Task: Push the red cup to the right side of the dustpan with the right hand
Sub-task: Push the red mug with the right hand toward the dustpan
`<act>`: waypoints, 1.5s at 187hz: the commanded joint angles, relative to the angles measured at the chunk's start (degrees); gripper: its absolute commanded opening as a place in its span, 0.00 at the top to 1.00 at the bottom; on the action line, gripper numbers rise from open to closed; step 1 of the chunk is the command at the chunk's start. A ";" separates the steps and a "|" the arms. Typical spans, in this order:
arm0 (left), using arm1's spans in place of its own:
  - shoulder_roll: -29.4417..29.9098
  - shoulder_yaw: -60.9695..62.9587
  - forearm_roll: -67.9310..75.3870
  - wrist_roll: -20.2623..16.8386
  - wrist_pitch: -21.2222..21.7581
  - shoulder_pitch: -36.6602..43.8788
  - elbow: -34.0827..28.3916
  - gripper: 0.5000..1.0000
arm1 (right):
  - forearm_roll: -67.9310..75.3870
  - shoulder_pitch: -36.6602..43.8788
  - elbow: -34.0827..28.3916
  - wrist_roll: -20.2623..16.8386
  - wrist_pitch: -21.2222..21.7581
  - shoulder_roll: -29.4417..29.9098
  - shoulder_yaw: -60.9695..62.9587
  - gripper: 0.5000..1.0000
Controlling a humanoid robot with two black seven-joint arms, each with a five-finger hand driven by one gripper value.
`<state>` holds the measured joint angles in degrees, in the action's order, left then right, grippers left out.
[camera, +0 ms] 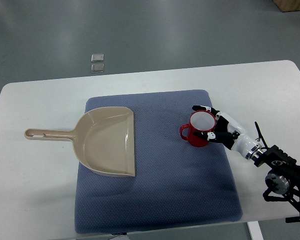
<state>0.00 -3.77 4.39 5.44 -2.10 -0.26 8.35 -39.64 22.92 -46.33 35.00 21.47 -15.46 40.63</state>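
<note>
Right hand [221, 126] cups red cup [199, 129] on blue mat [160, 200]; dustpan [102, 141] well left.

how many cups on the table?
1. The red cup stands on the blue mat, right of the dustpan, with the right hand against it. None seem hidden.

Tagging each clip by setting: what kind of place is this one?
Probably a lab or test room, not a home: a plain white table on a bare grey floor, a blue mat staged with only a dustpan and red cup, and floor outlet plates.
</note>
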 commanded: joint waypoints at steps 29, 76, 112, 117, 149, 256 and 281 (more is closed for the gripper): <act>0.00 -0.01 0.00 0.01 -0.01 0.00 0.00 0.00 | 0.00 0.02 0.10 0.00 0.06 0.87 -0.03 0.26; 0.00 -0.01 0.00 0.01 -0.01 0.00 0.00 0.00 | 0.00 0.02 0.19 0.00 -1.26 1.48 0.06 0.26; 0.00 -0.01 0.00 0.01 -0.01 0.00 0.00 0.00 | 0.00 -0.07 0.10 0.00 -1.26 1.75 0.06 0.26; 0.00 -0.01 0.00 0.01 -0.01 0.00 0.00 0.00 | 0.00 -0.07 0.19 0.00 -1.26 1.92 0.06 0.26; 0.00 -0.01 0.00 0.01 -0.01 0.00 0.00 0.00 | 0.00 -0.24 0.01 0.00 -0.73 2.01 0.06 0.26; 0.00 0.08 0.00 0.01 -0.01 0.00 0.00 0.00 | 0.09 -0.07 -0.69 0.00 0.59 4.03 -0.03 0.23; 0.00 -0.01 0.00 0.01 -0.01 0.00 0.00 0.00 | -0.17 -0.07 -0.69 0.00 0.67 4.12 -0.03 0.23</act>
<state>0.00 -3.78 4.39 5.45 -2.10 -0.26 8.35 -39.57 22.84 -47.02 35.00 22.07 -11.41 40.68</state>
